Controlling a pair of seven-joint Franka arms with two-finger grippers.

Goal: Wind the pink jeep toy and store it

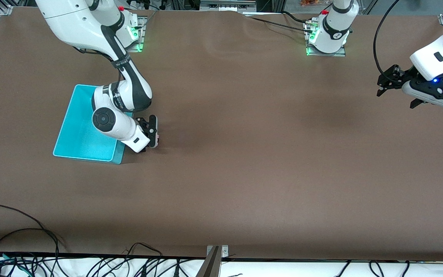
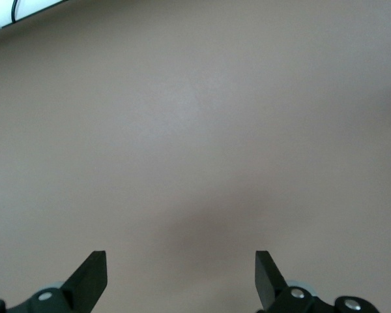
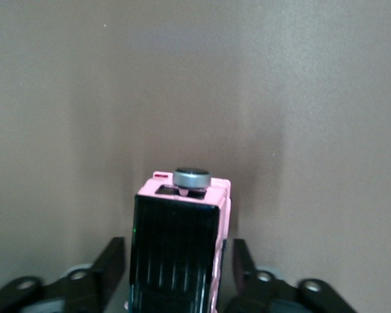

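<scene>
The pink jeep toy [image 3: 176,261], with a black ribbed roof and a grey spare wheel, sits between the fingers [image 3: 117,251] of my right gripper [image 3: 178,242], which is closing on its sides. In the front view my right gripper [image 1: 153,131] is low at the table beside the cyan bin [image 1: 76,127], on the side toward the left arm's end. Only a speck of the pink jeep [image 1: 157,135] shows there. My left gripper [image 1: 396,99] waits open and empty above the table at the left arm's end. The left wrist view [image 2: 181,267] shows bare cloth, with the table's edge and a cable in the top left corner.
The cyan bin is shallow and partly covered by my right arm [image 1: 114,123]. Brown cloth covers the table [image 1: 244,154]. Black cables [image 1: 33,261] lie along the table edge nearest the front camera.
</scene>
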